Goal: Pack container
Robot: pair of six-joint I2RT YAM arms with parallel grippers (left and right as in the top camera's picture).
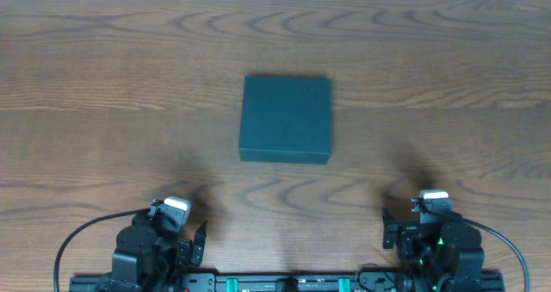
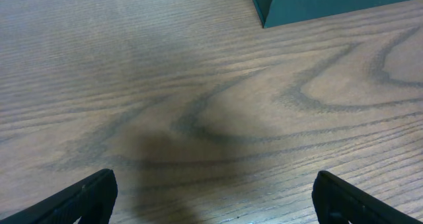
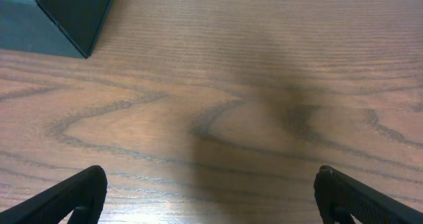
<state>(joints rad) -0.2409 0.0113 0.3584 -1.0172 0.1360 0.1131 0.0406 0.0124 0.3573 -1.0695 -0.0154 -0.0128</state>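
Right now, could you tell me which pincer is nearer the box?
The left pincer; the gap from it to the box is visibly shorter than from the right pincer.

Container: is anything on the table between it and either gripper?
Nothing visible does. Only the wooden table lies between the container and the left gripper or the right gripper, both open.

text: none readable in any of the three views
brands/numbers/signs: none legible
container (image 1: 286, 118): plain dark teal lid and side walls, no label or print to be read
table (image 1: 103, 94): wood grain only, no markings to be read
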